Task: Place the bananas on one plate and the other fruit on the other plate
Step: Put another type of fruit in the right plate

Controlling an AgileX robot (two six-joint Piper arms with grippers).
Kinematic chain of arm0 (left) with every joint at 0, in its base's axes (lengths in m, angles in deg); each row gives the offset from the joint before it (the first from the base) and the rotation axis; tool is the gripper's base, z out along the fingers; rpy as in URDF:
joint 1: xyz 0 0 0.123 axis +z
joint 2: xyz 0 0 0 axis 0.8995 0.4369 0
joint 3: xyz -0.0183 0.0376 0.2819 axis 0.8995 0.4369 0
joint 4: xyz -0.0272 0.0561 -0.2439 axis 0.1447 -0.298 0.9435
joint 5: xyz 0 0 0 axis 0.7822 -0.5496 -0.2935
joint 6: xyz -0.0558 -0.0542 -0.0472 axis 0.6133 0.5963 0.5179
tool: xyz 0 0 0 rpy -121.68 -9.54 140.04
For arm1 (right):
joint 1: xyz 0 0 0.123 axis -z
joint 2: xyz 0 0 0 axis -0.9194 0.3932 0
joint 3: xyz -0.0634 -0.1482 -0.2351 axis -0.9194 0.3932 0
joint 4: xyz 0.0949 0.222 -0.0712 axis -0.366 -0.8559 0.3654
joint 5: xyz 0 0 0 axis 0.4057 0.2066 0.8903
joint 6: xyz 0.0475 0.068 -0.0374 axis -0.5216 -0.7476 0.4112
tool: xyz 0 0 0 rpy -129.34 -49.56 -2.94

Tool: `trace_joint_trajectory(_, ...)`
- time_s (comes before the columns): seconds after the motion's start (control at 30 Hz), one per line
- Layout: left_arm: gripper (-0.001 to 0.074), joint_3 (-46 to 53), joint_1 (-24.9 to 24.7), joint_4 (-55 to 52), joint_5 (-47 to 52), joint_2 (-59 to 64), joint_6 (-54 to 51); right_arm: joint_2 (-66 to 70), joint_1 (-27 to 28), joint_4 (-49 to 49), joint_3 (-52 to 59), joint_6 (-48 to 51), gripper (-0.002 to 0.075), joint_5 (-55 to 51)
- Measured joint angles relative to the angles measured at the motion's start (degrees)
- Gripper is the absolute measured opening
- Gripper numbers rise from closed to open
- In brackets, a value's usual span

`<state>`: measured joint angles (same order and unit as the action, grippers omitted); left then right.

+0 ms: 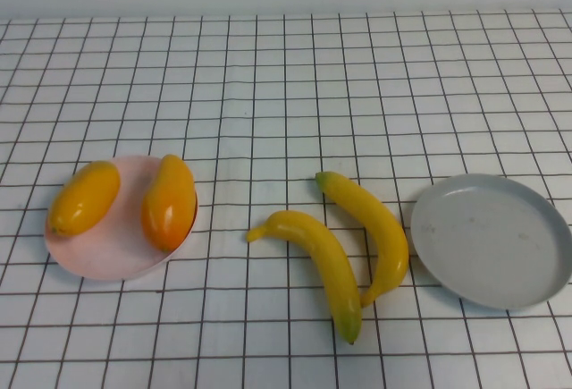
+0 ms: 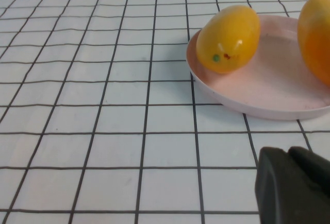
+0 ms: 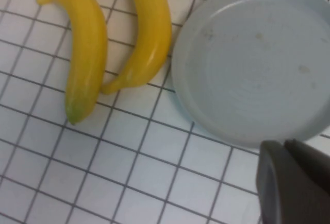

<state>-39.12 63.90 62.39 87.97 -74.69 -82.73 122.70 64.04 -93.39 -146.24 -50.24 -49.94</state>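
Two bananas lie side by side on the checked cloth in the high view, one on the left (image 1: pixel 319 261) and one on the right (image 1: pixel 373 227), just left of the empty grey-blue plate (image 1: pixel 492 239). Two mango-like fruits (image 1: pixel 84 197) (image 1: pixel 169 200) lie on the pink plate (image 1: pixel 112 250) at the left. Neither arm shows in the high view. My left gripper (image 2: pixel 289 154) is shut and empty, near the pink plate (image 2: pixel 268 87) and one fruit (image 2: pixel 228 38). My right gripper (image 3: pixel 283 147) is shut and empty beside the grey-blue plate (image 3: pixel 252 59) and the bananas (image 3: pixel 85 49) (image 3: pixel 147 33).
A white cloth with a black grid (image 1: pixel 286 94) covers the whole table. A pale wall runs along the far edge.
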Motion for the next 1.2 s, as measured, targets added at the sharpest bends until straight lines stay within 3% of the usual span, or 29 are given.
trace_joint_trajectory(0.2,-0.0003,0.0,0.0,0.0,0.0,0.0,0.0,9.0,-16.1,18.8,-4.6,-14.6,-0.0018,-4.5)
trace_joint_trajectory(0.4,-0.0002,0.0,0.0,0.0,0.0,0.0,0.0,22.7,-29.9,27.0,-12.5,-19.3,-0.0018,-8.8)
trace_joint_trajectory(0.57,-0.0003,0.0,0.0,0.0,0.0,0.0,0.0,33.6,-32.4,25.8,-20.3,-17.0,0.0028,-8.8)
trace_joint_trajectory(0.63,-0.0003,0.0,0.0,0.0,0.0,0.0,0.0,37.8,-32.4,24.5,-23.6,-16.4,0.0097,-8.8)
trace_joint_trajectory(0.8,-0.0003,0.0,0.0,0.0,0.0,0.0,0.0,45.8,-32.8,21.1,-31.6,-15.4,0.0375,-8.8)
trace_joint_trajectory(0.87,-0.0003,0.0,0.0,0.0,0.0,0.0,0.0,48.2,-33.4,20.4,-34.7,-14.6,0.0426,-8.8)
trace_joint_trajectory(1.2,-0.0003,0.0,0.0,0.0,0.0,0.0,0.0,60.9,-36.5,19.2,-47.9,-12.9,0.0444,-8.8)
